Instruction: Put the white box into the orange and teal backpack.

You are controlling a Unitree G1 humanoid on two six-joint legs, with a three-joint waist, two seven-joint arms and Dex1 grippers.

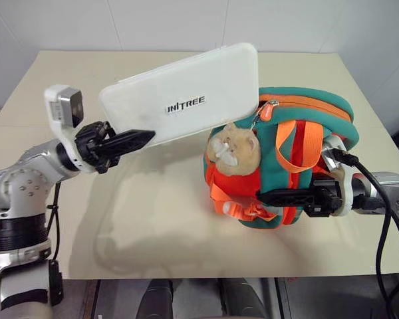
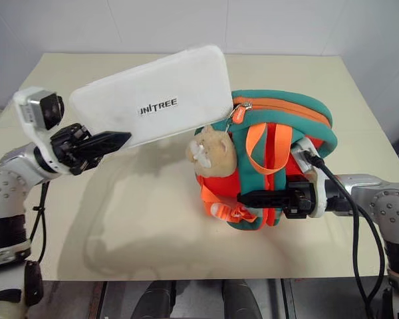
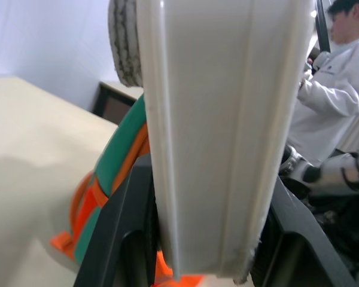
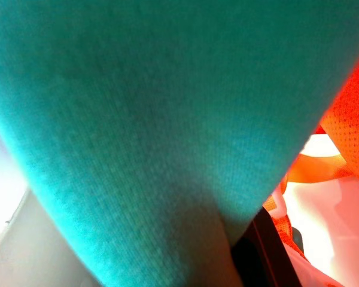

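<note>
The beige desk [image 1: 153, 226] carries the small orange backpack with teal trim [image 1: 319, 109] toward its right edge, a tan plush cat [image 1: 236, 149] hanging on its front. The right gripper [image 1: 269, 197] is clamped on the teal fabric — it should hold the mouth wide. The flat white plastic box [image 1: 186, 93], pinched at one end by the left gripper [image 1: 143, 139], hangs in the air just beside the zipper; tip it narrow-end first into the opening.

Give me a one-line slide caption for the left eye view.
Left gripper holds the white box above the table, beside the orange and teal backpack gripped by the right gripper.
</note>
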